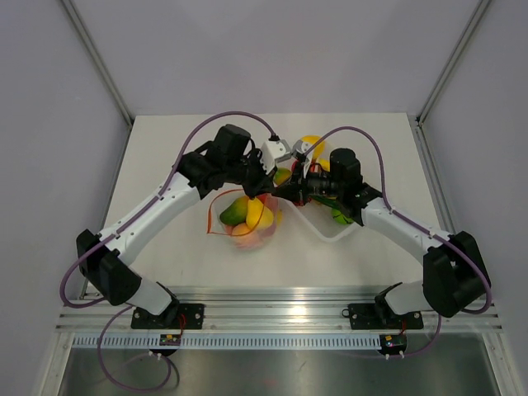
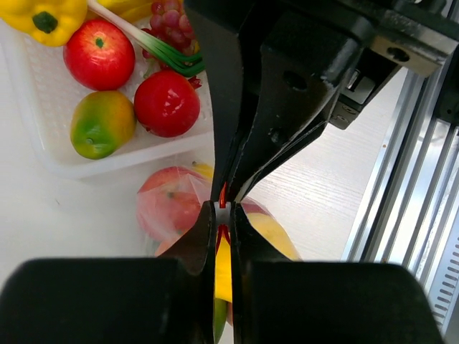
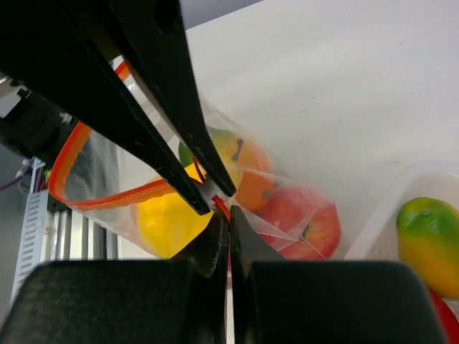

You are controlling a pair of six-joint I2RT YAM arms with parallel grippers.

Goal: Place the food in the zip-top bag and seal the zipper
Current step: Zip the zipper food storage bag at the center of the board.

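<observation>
Left side: the left fingers (image 2: 197, 247) are clamped shut on the zipper (image 3: 107, 201), the orange-red strip nipped between their tips.
Right side: the right fingers (image 3: 211, 247) are closed on the same strip, tip to tip with the left pair from the opposite side.
Strip: away from the pinch it curves in a loop, so the mouth stands open.
Bag: the zip-top bag (image 1: 243, 221) lies on the white worktop (image 3: 323, 86) between the two arms, just beside the white tray (image 2: 107, 161).
In the bag: food shows through the film: a yellow piece (image 3: 165, 222), an orange fruit (image 3: 247, 172) and a red apple (image 3: 308, 222).
In the tray: a second red apple (image 2: 99, 54), a red tomato (image 2: 166, 102), a green-orange mango (image 2: 102, 123), a yellow pepper (image 2: 44, 18).
</observation>
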